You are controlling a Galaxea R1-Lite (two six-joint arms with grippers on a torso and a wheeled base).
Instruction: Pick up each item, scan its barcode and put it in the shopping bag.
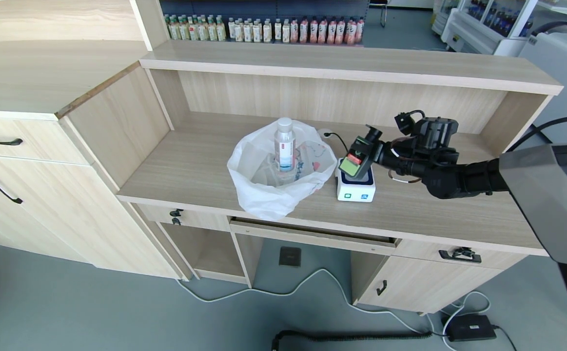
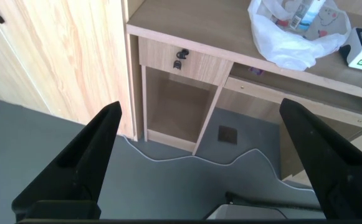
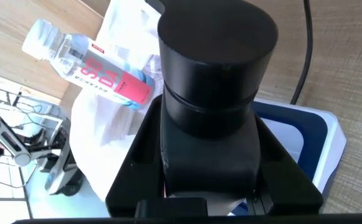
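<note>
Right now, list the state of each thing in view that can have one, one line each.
shopping bag: open, standing on the counter.
water bottle: upright in the shopping bag, capped.
scanner: on the counter, beside the shopping bag.
black-capped item: held tilted above the scanner.
right gripper: shut on the black-capped item.
left gripper: open, empty, above the floor.
</note>
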